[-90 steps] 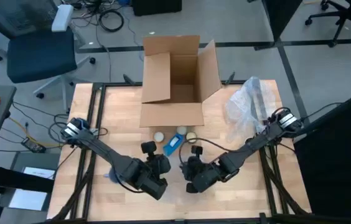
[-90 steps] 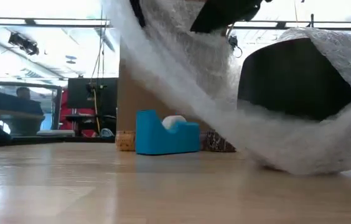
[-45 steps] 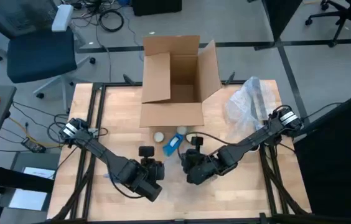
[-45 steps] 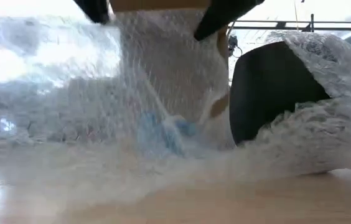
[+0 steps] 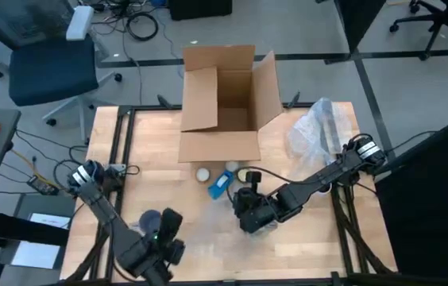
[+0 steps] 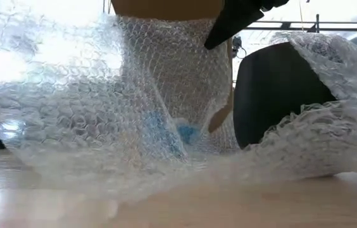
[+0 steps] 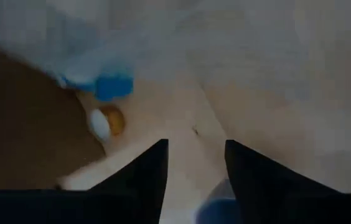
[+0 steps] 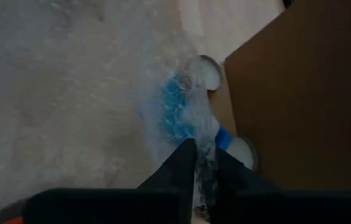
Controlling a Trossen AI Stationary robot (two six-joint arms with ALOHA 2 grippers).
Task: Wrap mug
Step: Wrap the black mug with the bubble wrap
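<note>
From above, we see the right pincer (image 5: 249, 216) at mid-bench (image 5: 303, 246), the left pincer (image 5: 163, 238) near the front edge. At bench height, the dark mug (image 6: 280, 92) lies in bubble wrap (image 6: 102, 107). Our left wrist shows released fingers (image 7: 147, 174); our right wrist shows fingers (image 8: 178, 168) clenched on the wrap.

Left arm: folded back at the table's near-left edge — left gripper (image 7: 195, 163) fingers apart.
Right arm: stretched toward table centre — right gripper (image 8: 204, 169) fingers nearly closed.
</note>
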